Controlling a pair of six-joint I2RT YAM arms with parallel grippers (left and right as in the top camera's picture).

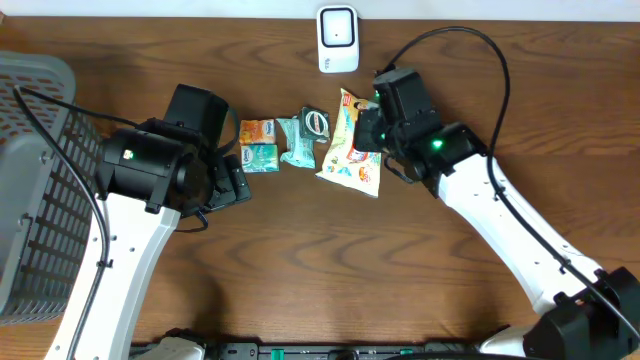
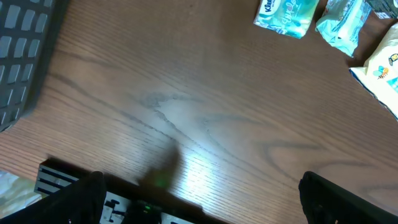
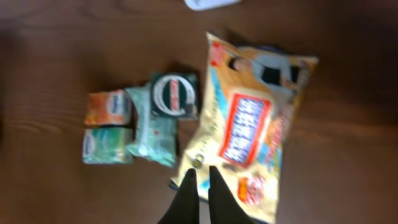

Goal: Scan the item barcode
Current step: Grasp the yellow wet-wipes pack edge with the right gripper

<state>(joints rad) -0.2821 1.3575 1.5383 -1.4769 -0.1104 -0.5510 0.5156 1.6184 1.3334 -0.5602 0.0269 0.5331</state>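
Yellow-and-white printed plastic snack bag [image 1: 350, 150]: flat on brown wooden worktop [image 1: 300, 260], right of small orange and teal tissue packs [image 1: 260, 156] | right claw [image 3: 199, 173]: pinched shut, tips in the air well above bag | left claw [image 2: 200, 179]: spread wide, empty, over bare worktop

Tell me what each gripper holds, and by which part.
The left gripper is open and holds nothing. The right gripper is shut well above the snack bag and holds nothing.
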